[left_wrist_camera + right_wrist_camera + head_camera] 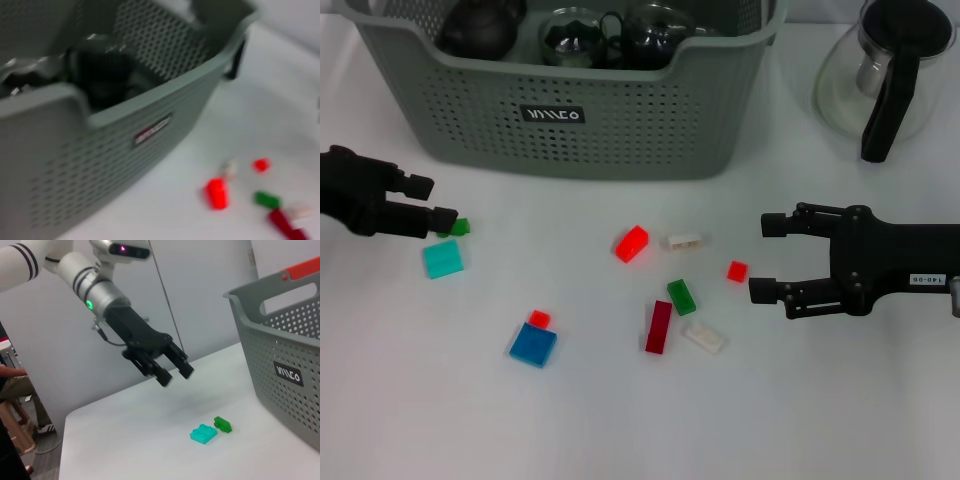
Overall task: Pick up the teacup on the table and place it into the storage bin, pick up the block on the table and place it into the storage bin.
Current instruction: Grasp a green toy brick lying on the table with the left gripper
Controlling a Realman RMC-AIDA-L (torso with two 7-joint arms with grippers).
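While dark teaware already sits inside the large grey-green perforated plastic storage bin point(570, 95), the left gripper point(438, 208) hangs empty, jaws partly open, beside the small green plastic block point(459, 228), apparently lining up its pick, and the wide-open right gripper point(762, 257) waits.

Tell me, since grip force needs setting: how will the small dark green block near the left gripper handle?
The small dark green block looks like rigid plastic, probably light. Flat-sided, so unlikely to roll. Being small, it may skid on the smooth white table if nudged.
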